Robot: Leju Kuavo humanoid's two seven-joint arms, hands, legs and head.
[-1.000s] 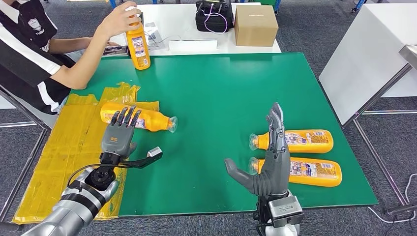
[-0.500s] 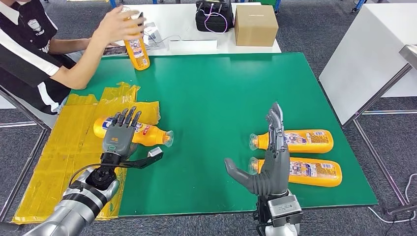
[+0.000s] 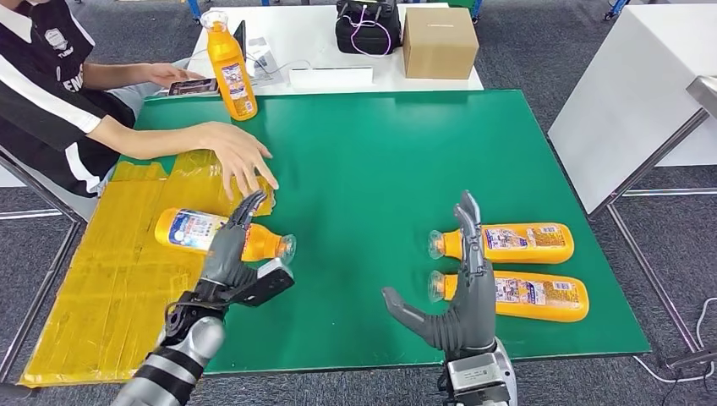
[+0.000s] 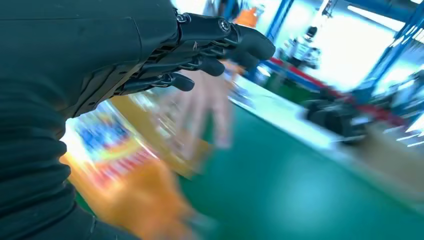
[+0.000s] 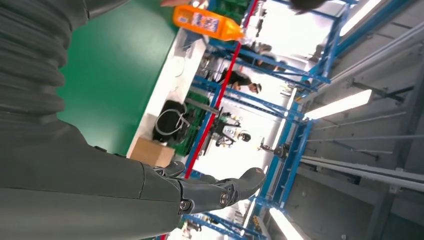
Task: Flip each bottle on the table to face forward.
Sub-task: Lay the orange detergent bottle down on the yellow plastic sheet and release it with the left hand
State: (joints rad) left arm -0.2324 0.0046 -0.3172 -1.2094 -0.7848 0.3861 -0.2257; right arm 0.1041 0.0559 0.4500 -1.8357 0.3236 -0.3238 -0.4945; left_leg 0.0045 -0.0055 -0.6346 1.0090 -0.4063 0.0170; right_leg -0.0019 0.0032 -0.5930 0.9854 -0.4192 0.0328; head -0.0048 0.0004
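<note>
An orange bottle [image 3: 199, 231] lies on its side on the yellow taped patch [image 3: 118, 279], label up, cap pointing right. My left hand [image 3: 235, 256] stands on edge over its middle, fingers stretched across it, thumb apart on the near side, gripping nothing. The left wrist view shows the same bottle [image 4: 115, 165] blurred below my fingers [image 4: 210, 47]. Two more orange bottles [image 3: 516, 244] [image 3: 528, 296] lie side by side at the right, caps pointing left. My right hand [image 3: 463, 296] stands upright and open just right of their caps. A fourth bottle [image 3: 230, 68] stands upright at the far left.
A person sits at the far left; one of their hands [image 3: 241, 159] reaches over the yellow patch just beyond my left hand. A phone [image 3: 193, 86], a black bag [image 3: 368, 27] and a cardboard box [image 3: 440, 42] lie on the white table beyond the green mat [image 3: 380, 169].
The person let go of the upright bottle and brought that hand down over the yellow patch. The lying bottle shifted left and nearer. My left hand turned on edge; the right hand barely moved.
</note>
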